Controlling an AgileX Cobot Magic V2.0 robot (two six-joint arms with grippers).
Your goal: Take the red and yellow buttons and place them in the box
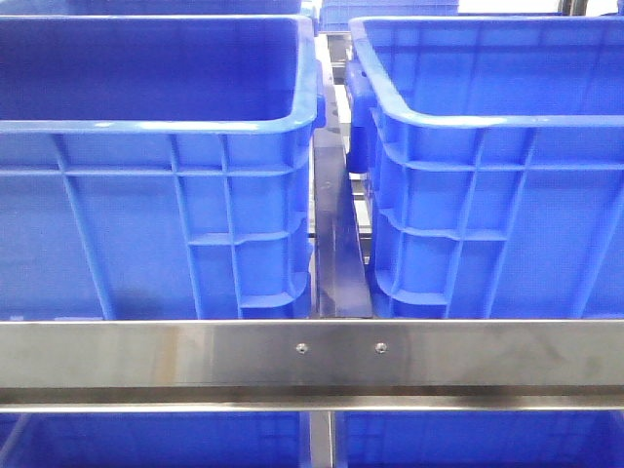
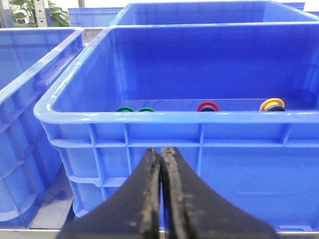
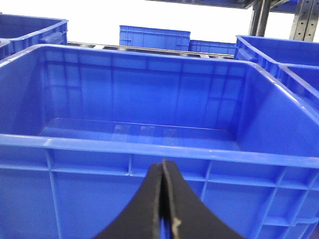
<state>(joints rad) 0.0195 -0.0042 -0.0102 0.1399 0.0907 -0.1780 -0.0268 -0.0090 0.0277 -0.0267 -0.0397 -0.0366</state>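
Observation:
In the left wrist view a red button (image 2: 208,106) and a yellow-orange button (image 2: 272,104) lie on the floor of a deep blue crate (image 2: 164,117), just showing over its near rim. My left gripper (image 2: 160,152) is shut and empty, outside that crate, in front of its near wall. In the right wrist view my right gripper (image 3: 164,164) is shut and empty, in front of the near wall of a second blue crate (image 3: 149,148) whose floor shows bare. The front view shows both crates, left (image 1: 156,127) and right (image 1: 487,122), but neither gripper nor any button.
Two green buttons (image 2: 134,109) lie left of the red one in the same crate. A steel rail (image 1: 312,356) runs across in front of the crates, with a dark gap (image 1: 336,244) between them. More blue crates stand behind (image 3: 154,37) and beside (image 2: 30,84).

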